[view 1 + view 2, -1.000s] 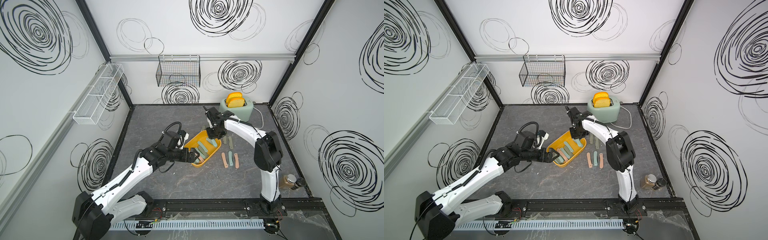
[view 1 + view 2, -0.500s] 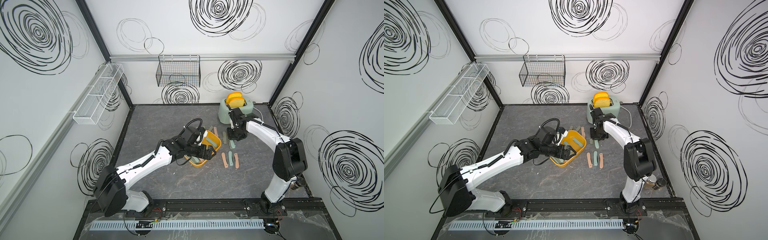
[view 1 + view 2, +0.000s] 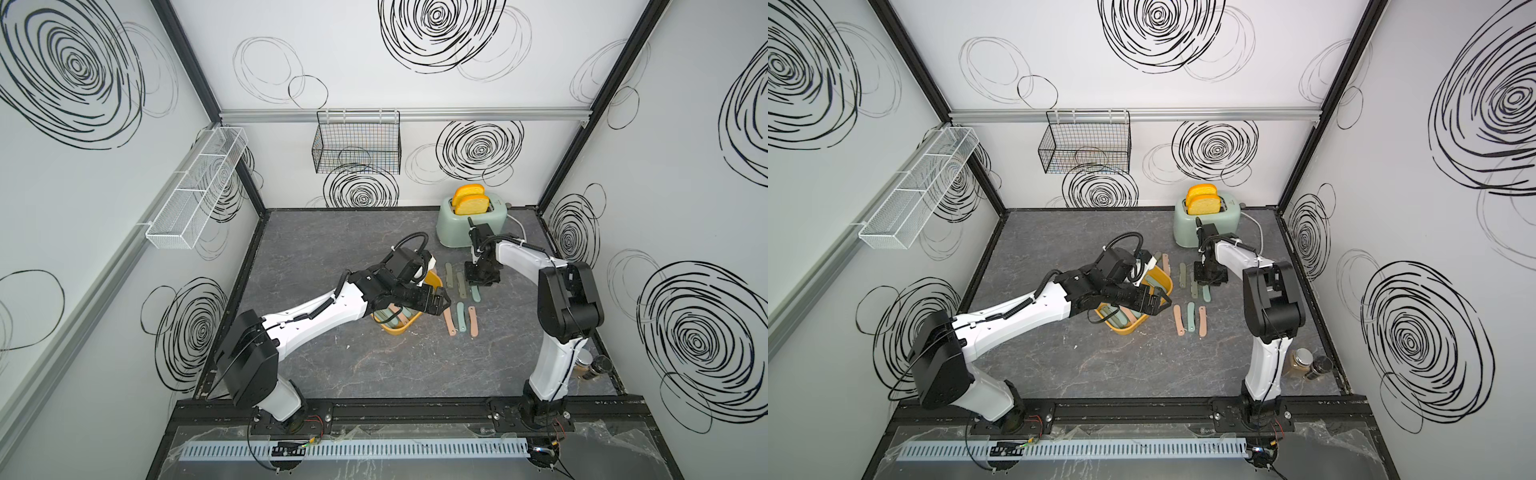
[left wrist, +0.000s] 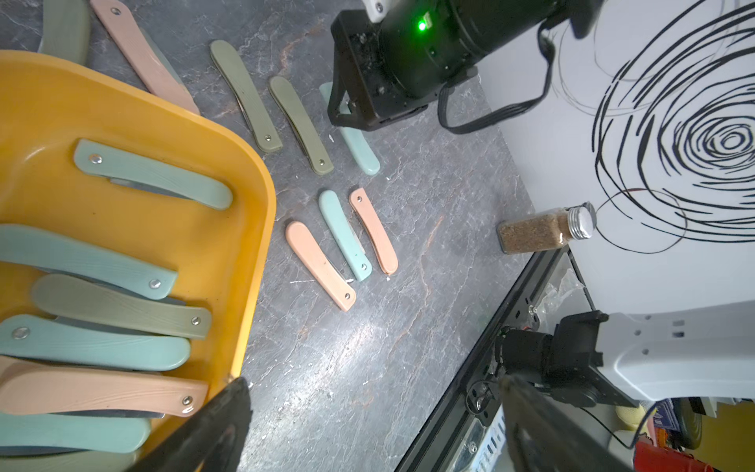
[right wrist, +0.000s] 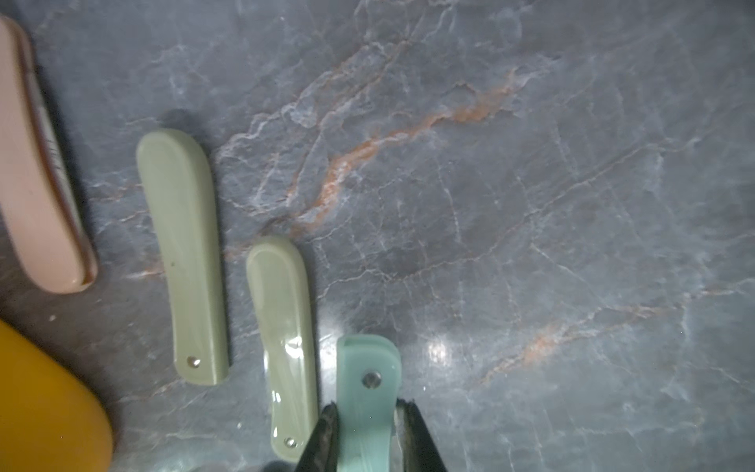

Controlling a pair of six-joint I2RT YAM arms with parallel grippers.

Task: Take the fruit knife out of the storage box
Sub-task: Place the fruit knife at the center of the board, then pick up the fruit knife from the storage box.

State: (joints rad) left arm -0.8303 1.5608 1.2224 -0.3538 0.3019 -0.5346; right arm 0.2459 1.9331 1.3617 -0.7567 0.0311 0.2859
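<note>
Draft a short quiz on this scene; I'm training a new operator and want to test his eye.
1. True or false: the left claw, by the storage box, is shut.
2. The knife in the right claw is: A pink, B teal, C olive.
3. Fill in: the bread slices stand in the ___.
Key: 1 false, it is open; 2 B; 3 toaster.
</note>
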